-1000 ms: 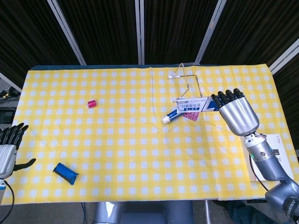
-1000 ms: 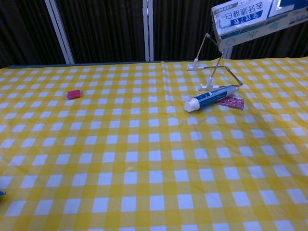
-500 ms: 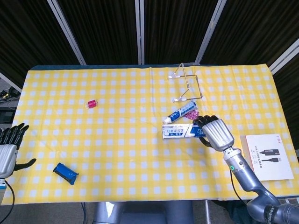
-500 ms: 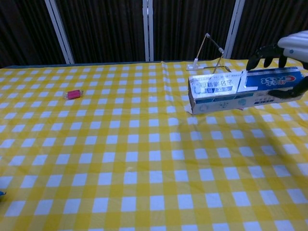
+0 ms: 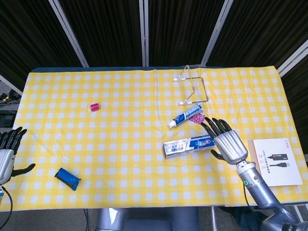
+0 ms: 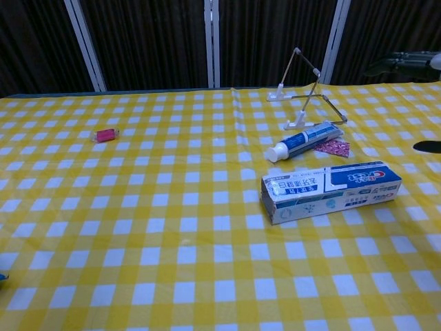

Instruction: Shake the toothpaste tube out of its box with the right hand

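- The long white-and-blue cardboard toothpaste box (image 5: 188, 146) lies flat on the yellow checked tablecloth (image 5: 120, 144), its open end facing away from the right hand.
- The white-and-blue toothpaste tube (image 5: 184, 117) lies just beyond the box, free of it, beside a small pink patterned packet (image 5: 197, 118).
- The right hand (image 5: 227, 144) hovers well above the table, to the right of the box, fingers spread, holding nothing.
- The left hand (image 5: 6, 159) rests far from the box, fingers loosely apart, empty.
- The shake-out looks complete; the next move is probably just drawing the right hand clear.
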